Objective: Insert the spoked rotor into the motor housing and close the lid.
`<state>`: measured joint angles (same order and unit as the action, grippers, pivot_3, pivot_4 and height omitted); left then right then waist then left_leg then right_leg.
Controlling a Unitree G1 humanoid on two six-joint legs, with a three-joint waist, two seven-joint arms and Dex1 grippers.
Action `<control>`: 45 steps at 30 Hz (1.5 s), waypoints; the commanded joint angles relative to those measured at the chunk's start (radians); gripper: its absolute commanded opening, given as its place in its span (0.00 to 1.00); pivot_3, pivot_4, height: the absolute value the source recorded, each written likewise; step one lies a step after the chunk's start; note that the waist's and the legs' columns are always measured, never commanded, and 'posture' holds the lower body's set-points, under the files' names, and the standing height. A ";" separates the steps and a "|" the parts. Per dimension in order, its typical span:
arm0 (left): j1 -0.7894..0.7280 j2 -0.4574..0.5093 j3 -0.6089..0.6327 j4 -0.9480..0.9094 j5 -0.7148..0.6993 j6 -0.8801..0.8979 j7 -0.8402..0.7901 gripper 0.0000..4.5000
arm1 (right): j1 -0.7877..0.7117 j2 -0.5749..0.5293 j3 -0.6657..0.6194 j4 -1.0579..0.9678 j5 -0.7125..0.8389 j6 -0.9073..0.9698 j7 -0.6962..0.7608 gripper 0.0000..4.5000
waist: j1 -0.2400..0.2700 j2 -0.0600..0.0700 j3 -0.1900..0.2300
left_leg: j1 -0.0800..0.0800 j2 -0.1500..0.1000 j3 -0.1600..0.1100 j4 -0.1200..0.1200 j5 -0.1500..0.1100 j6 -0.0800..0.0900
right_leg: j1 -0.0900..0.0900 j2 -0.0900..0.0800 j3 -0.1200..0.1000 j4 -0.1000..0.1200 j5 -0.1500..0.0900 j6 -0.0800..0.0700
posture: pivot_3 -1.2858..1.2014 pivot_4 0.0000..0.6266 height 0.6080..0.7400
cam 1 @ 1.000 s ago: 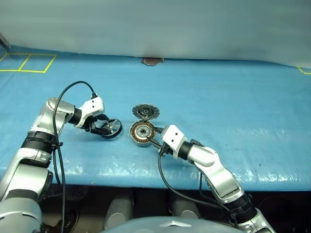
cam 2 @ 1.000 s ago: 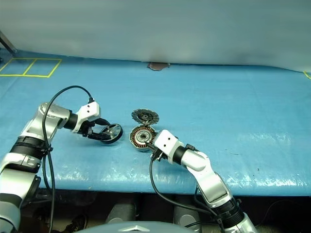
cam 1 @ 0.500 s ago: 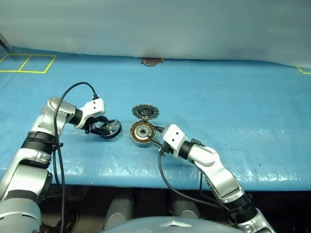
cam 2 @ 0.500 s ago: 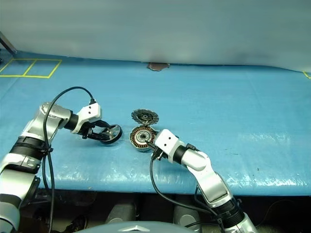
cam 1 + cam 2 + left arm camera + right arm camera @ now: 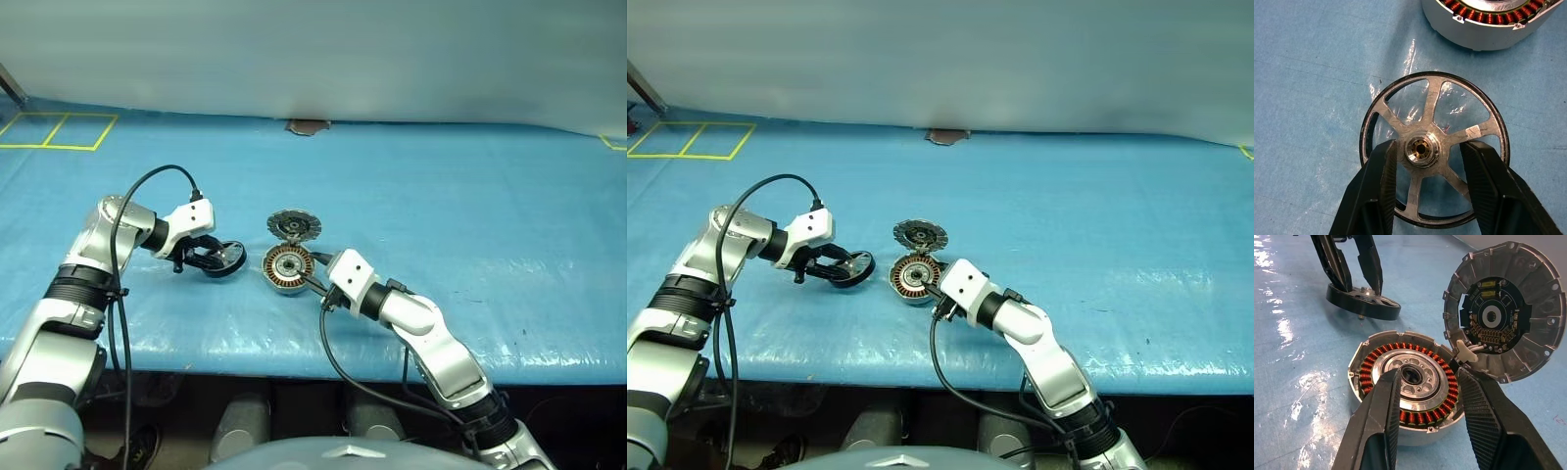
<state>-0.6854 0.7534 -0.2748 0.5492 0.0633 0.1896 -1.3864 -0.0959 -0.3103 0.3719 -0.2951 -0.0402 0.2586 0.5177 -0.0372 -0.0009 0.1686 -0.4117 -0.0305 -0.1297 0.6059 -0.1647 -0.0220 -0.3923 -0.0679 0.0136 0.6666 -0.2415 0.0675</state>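
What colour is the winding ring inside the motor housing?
Copper-orange coils around a silver hub in the motor housing, clearest in the right wrist view.

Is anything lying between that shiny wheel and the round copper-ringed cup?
No. Between the spoked rotor and the motor housing, the left wrist view shows bare blue table cover.

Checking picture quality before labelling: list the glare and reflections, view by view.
Left wrist view: white glare streaks on the blue sheet showing through the spoked rotor. Right wrist view: bright patches on the sheet beside the motor housing. Left eye view: shiny sheen along the sheet's near edge.
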 commanded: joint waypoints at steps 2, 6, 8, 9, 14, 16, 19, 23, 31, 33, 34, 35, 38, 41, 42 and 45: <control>0.002 0.000 0.031 0.049 -0.007 -0.008 0.035 0.45 | -0.017 0.002 -0.014 -0.021 -0.003 -0.026 -0.003 0.44 | 0.000 0.000 0.000 | -0.001 0.000 0.000 0.000 0.000 0.000 | 0.000 0.000 0.000 0.000 0.000 0.000 | 0.52 0.24 1.00; 0.003 0.000 0.043 0.046 -0.030 -0.008 0.017 0.45 | -0.020 0.002 -0.014 -0.019 -0.005 -0.027 0.002 0.44 | 0.000 0.000 0.000 | -0.002 0.000 0.000 0.000 0.000 0.000 | -0.001 0.000 0.000 0.000 0.000 0.000 | 0.52 0.24 1.00; 0.003 -0.007 0.061 0.039 -0.056 -0.004 0.014 0.45 | -0.021 0.002 -0.014 -0.017 -0.006 -0.027 0.003 0.44 | 0.000 0.000 0.000 | -0.002 0.000 0.000 0.000 0.000 0.000 | -0.001 0.000 0.000 0.000 0.000 0.000 | 0.52 0.24 1.00; 0.003 -0.009 0.067 0.037 -0.065 -0.004 0.013 0.45 | -0.021 0.003 -0.013 -0.016 -0.006 -0.027 0.004 0.44 | 0.000 -0.001 0.001 | -0.002 0.000 0.000 0.000 0.000 0.000 | -0.001 0.000 0.000 0.000 0.000 0.000 | 0.52 0.24 1.00; 0.006 -0.006 0.096 -0.006 -0.127 0.060 -0.026 0.45 | -0.022 0.001 -0.009 -0.013 -0.013 -0.026 0.005 0.44 | 0.000 -0.004 0.003 | -0.004 0.000 0.000 0.000 0.000 0.000 | -0.003 0.000 0.000 -0.001 0.000 0.000 | 0.52 0.24 1.00; 0.006 0.002 0.107 -0.032 -0.149 0.069 -0.043 0.45 | -0.021 0.000 -0.013 -0.014 -0.012 -0.026 0.006 0.44 | 0.000 -0.005 0.003 | -0.005 0.000 0.000 0.000 0.000 0.000 | -0.003 0.000 0.000 -0.001 0.000 0.000 | 0.52 0.24 1.00; 0.001 0.013 0.108 -0.067 -0.157 0.064 -0.045 0.45 | -0.017 -0.008 -0.024 -0.017 -0.009 -0.025 0.007 0.44 | 0.000 -0.006 0.004 | -0.007 0.000 0.000 -0.001 0.000 0.000 | -0.005 0.000 0.000 -0.002 0.000 0.000 | 0.52 0.24 1.00; -0.006 0.029 0.104 -0.107 -0.161 0.034 -0.046 0.45 | -0.011 -0.019 -0.042 -0.025 -0.002 -0.020 0.010 0.44 | 0.000 -0.007 0.004 | -0.007 0.000 0.000 -0.001 0.000 0.000 | -0.005 0.000 0.000 -0.003 0.001 0.000 | 0.52 0.24 1.00; -0.017 0.045 0.083 -0.180 -0.164 0.000 -0.082 0.45 | 0.007 -0.058 -0.062 -0.050 0.024 -0.002 0.050 0.44 | 0.000 -0.007 0.004 | -0.007 0.000 0.000 -0.002 0.000 0.000 | -0.005 0.000 0.000 -0.003 0.000 0.000 | 0.52 0.24 1.00; -0.021 0.044 0.083 -0.195 -0.167 0.003 -0.090 0.45 | 0.016 -0.073 -0.067 -0.058 0.032 0.004 0.064 0.44 | 0.000 -0.007 0.004 | -0.007 0.000 0.000 -0.002 0.000 0.000 | -0.005 0.000 0.000 -0.003 0.000 0.000 | 0.52 0.24 1.00; -0.022 0.044 0.083 -0.205 -0.169 0.000 -0.095 0.45 | 0.021 -0.076 -0.072 -0.062 0.037 0.007 0.066 0.44 | 0.000 -0.007 0.005 | -0.007 0.000 0.000 -0.002 0.000 0.000 | -0.005 0.000 0.000 -0.003 0.000 0.000 | 0.52 0.24 1.00; -0.023 0.043 0.083 -0.216 -0.173 0.000 -0.103 0.45 | 0.026 -0.081 -0.076 -0.067 0.041 0.008 0.068 0.44 | 0.001 -0.007 0.005 | -0.007 0.000 0.000 -0.002 0.000 0.000 | -0.005 0.000 0.000 -0.003 0.000 0.000 | 0.52 0.24 1.00; -0.028 0.031 0.083 -0.251 -0.192 0.011 -0.121 0.45 | 0.043 -0.097 -0.088 -0.087 0.059 0.019 0.084 0.44 | 0.000 -0.008 0.005 | -0.007 0.000 0.000 -0.002 0.000 0.000 | -0.005 0.000 0.000 -0.003 0.000 0.000 | 0.52 0.24 1.00; -0.037 0.015 0.075 -0.259 -0.193 0.000 -0.127 0.45 | 0.055 -0.114 -0.094 -0.105 0.072 0.030 0.097 0.44 | 0.001 -0.008 0.005 | -0.007 0.000 0.000 -0.002 0.000 0.000 | -0.005 0.000 0.000 -0.003 0.000 0.000 | 0.52 0.24 1.00; -0.039 0.010 0.072 -0.259 -0.194 0.000 -0.131 0.45 | 0.056 -0.119 -0.097 -0.109 0.073 0.033 0.097 0.44 | 0.001 -0.008 0.005 | -0.007 0.000 0.000 -0.002 0.000 0.000 | -0.005 0.000 0.000 -0.003 0.000 0.000 | 0.52 0.24 1.00; -0.047 -0.007 0.053 -0.246 -0.179 -0.024 -0.129 0.45 | 0.060 -0.128 -0.103 -0.116 0.074 0.042 0.094 0.44 | 0.000 -0.008 0.005 | -0.007 0.000 0.000 -0.001 0.000 0.000 | -0.005 0.000 0.000 -0.003 0.000 0.000 | 0.52 0.24 1.00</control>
<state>-0.7030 0.7469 -0.2211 0.3177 -0.1172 0.1892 -1.5096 -0.0342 -0.4364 0.2923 -0.3666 0.0198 0.2989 0.6118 -0.0368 -0.0090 0.1738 -0.4184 -0.0305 -0.1294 0.6044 -0.1650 -0.0224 -0.3968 -0.0674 0.0134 0.6632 -0.2413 0.0674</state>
